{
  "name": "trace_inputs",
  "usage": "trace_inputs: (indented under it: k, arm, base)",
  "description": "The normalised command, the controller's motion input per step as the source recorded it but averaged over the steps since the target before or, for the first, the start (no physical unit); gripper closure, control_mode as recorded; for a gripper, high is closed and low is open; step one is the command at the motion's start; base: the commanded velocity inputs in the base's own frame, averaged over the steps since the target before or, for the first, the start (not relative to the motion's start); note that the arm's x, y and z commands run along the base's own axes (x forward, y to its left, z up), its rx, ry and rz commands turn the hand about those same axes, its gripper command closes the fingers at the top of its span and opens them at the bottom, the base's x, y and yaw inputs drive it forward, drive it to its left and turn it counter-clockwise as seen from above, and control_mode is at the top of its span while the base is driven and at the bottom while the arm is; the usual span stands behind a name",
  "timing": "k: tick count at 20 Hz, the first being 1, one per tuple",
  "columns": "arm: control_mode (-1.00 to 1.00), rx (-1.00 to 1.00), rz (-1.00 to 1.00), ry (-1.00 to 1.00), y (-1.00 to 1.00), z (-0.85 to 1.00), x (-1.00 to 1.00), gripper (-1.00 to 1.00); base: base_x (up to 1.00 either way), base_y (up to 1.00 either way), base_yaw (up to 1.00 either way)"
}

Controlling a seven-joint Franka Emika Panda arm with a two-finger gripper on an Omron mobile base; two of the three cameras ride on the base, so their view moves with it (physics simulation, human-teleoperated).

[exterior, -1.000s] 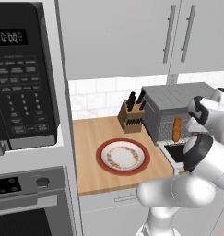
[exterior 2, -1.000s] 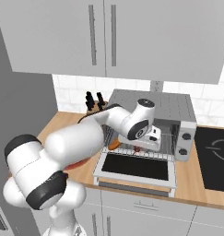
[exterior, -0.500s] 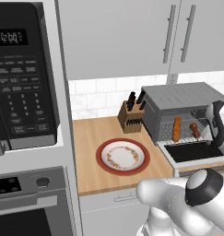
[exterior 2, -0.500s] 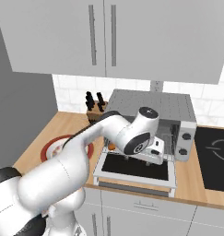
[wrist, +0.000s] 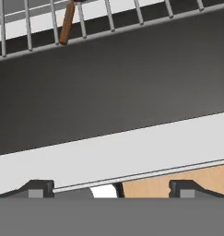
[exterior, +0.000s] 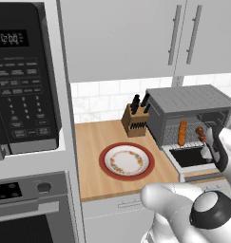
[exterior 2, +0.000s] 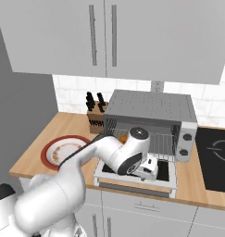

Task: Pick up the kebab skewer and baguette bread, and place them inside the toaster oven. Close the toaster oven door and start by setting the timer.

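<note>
Hand view is showing the gripper (wrist: 109, 188), jaws spread wide, hovering over the lowered toaster oven door (wrist: 109, 97); baguette bread (exterior: 182, 132) and kebab skewer (exterior: 200, 133) are lying inside the toaster oven (exterior: 183, 102). Hooking under the handle bar (wrist: 145, 174) and lifting evenly should be closing it cleanly.

inside the toaster oven (exterior: 193, 107) lie the baguette bread (exterior: 182, 132) and kebab skewer (exterior: 200, 132); knife block (exterior: 134, 121) just left of it, plate (exterior: 126, 161) in front-left.
</note>
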Motion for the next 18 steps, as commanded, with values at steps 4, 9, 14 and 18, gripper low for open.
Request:
trace_inputs:
  k: [4, 9, 14, 18]
  arm:
    - [-1.00, -0.01, -0.16, 0.02, 0.00, -0.26, 0.34, -1.00]
    - [-1.00, 0.00, -0.14, 0.00, 0.00, -0.18, 0.52, -1.00]
    - [-1.00, 0.00, -0.13, 0.00, 0.00, -0.06, 0.57, -1.00]
    - [-1.00, 0.00, -0.13, 0.00, 0.00, 0.00, 0.64, -1.00]
  base:
    - [0.00, 0.00, 0.00]
    - [0.00, 0.00, 0.00]
    - [0.00, 0.00, 0.00]
    - [0.00, 0.00, 0.00]
